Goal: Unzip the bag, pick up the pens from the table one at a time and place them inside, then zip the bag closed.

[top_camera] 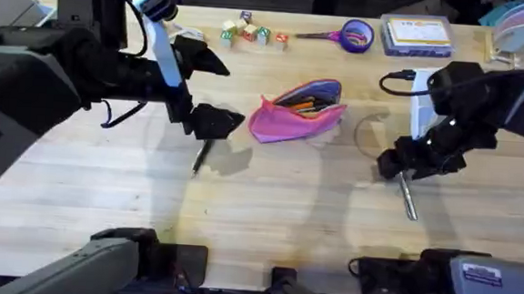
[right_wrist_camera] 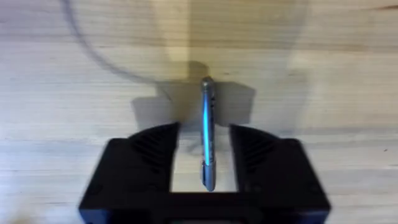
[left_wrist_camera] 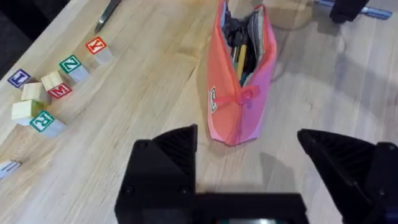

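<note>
Nearest the camera, our two arms reached over the bench [top_camera: 267, 211], a broad span of pale planks. At its middle lay the pink bag [top_camera: 296, 111], its zipper already drawn back and its mouth gaping, with pencils or pens showing inside.

Our left gripper [left_wrist_camera: 249, 165] hovered just short of the bag's near end, jaws apart and empty. Just below that arm in the overhead view, the black pen [top_camera: 199, 155] lay on the bench, untouched.

Our right gripper [right_wrist_camera: 204, 149] stood low over the silver pen [right_wrist_camera: 208, 134], well to the right of the bag. Its jaws straddled the pen on both sides with a little daylight left, not yet clamped.

Small lettered blocks [left_wrist_camera: 53, 84] and purple-handled scissors [top_camera: 342, 33] sat at the far edge.

We judged the unzipping done. Both pens were yet to go in, and the closing of the zipper remained.
</note>
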Action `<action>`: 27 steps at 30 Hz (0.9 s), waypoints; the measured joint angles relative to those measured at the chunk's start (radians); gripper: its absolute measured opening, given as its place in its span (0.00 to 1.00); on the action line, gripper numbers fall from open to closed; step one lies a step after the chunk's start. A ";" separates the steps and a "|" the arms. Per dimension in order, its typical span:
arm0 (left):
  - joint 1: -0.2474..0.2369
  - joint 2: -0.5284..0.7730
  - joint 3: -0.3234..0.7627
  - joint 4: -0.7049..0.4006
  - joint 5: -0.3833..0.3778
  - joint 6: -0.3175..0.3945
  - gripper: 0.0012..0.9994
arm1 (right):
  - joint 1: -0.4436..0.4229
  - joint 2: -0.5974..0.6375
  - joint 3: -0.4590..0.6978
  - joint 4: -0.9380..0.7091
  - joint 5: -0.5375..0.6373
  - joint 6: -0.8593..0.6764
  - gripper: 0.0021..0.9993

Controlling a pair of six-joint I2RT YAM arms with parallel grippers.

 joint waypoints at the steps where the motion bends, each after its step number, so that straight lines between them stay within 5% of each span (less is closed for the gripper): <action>1: 0.000 0.000 0.000 0.000 0.000 0.000 0.99 | 0.000 0.000 0.000 0.000 0.001 0.003 0.46; 8: 0.000 0.000 0.000 0.000 0.000 0.000 0.99 | 0.000 0.000 0.000 0.000 0.008 0.003 0.04; 27: 0.000 0.000 0.000 0.000 0.000 0.000 0.99 | 0.000 -0.011 0.050 -0.017 0.014 0.002 0.03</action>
